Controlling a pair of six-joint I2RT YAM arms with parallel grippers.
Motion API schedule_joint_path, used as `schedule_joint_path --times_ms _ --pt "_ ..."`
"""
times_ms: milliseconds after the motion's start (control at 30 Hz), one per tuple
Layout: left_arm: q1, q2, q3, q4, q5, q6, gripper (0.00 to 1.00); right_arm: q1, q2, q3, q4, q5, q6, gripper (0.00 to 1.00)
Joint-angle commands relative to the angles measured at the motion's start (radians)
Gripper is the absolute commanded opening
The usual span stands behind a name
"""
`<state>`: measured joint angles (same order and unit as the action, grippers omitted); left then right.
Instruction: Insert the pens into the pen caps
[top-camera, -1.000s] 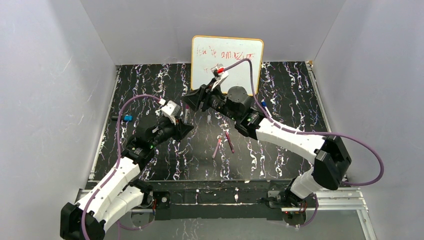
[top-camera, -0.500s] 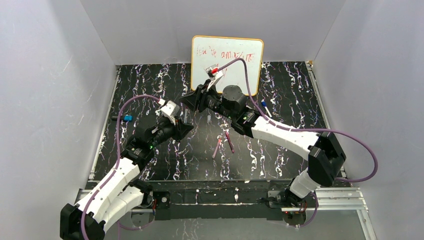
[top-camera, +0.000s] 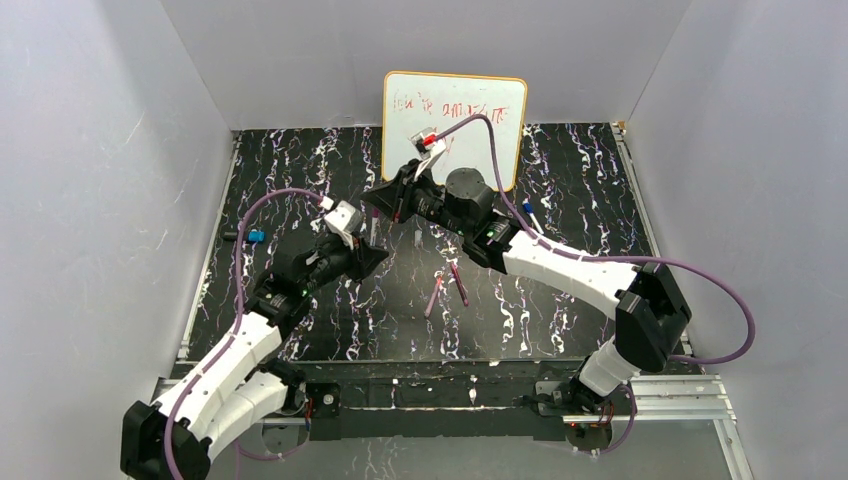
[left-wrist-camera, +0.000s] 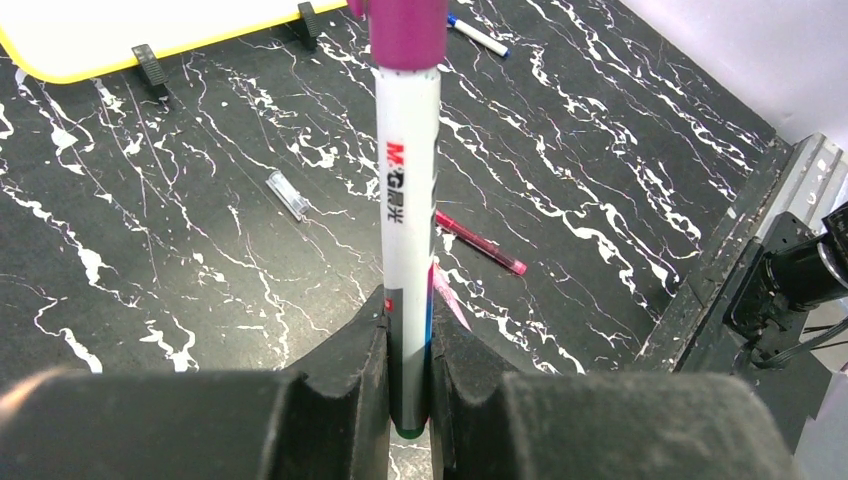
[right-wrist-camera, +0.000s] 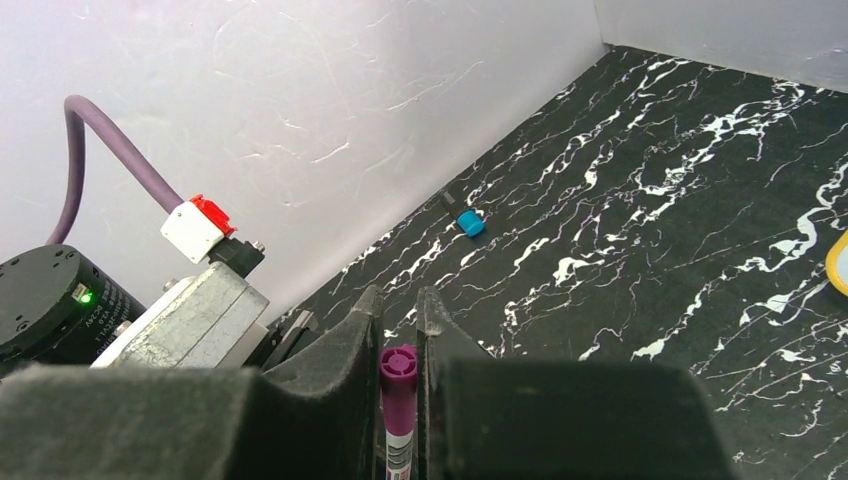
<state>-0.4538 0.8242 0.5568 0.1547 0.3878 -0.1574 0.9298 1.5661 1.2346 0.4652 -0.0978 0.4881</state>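
One pairing looks nearly finished: the left gripper (left-wrist-camera: 407, 335) is clamped on the lower body of a white pen (left-wrist-camera: 407, 200), held upright above the worktop (top-camera: 300, 160). The right gripper (right-wrist-camera: 399, 312) is closed around the magenta cap (right-wrist-camera: 398, 365) sitting on the pen's top end; whether it is pressed fully home I cannot tell. The rest appears undone: two pink pens (top-camera: 459, 283) lie loose mid-worktop, a blue-ended pen (top-camera: 530, 213) rests near the whiteboard (top-camera: 455, 100), and a clear cap (left-wrist-camera: 288, 194) and a blue cap (right-wrist-camera: 469, 222) lie unused.
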Motion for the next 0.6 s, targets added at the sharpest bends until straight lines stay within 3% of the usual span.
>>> schedule_joint_path --times_ms 0,567 --pt "0.003 0.038 0.085 0.014 -0.015 0.049 0.00 0.004 0.017 0.056 -0.011 -0.050 -0.008 0.01" --pt "0.009 0.094 0.332 -0.051 -0.087 0.153 0.00 0.010 0.036 0.000 -0.072 -0.114 0.013 0.01"
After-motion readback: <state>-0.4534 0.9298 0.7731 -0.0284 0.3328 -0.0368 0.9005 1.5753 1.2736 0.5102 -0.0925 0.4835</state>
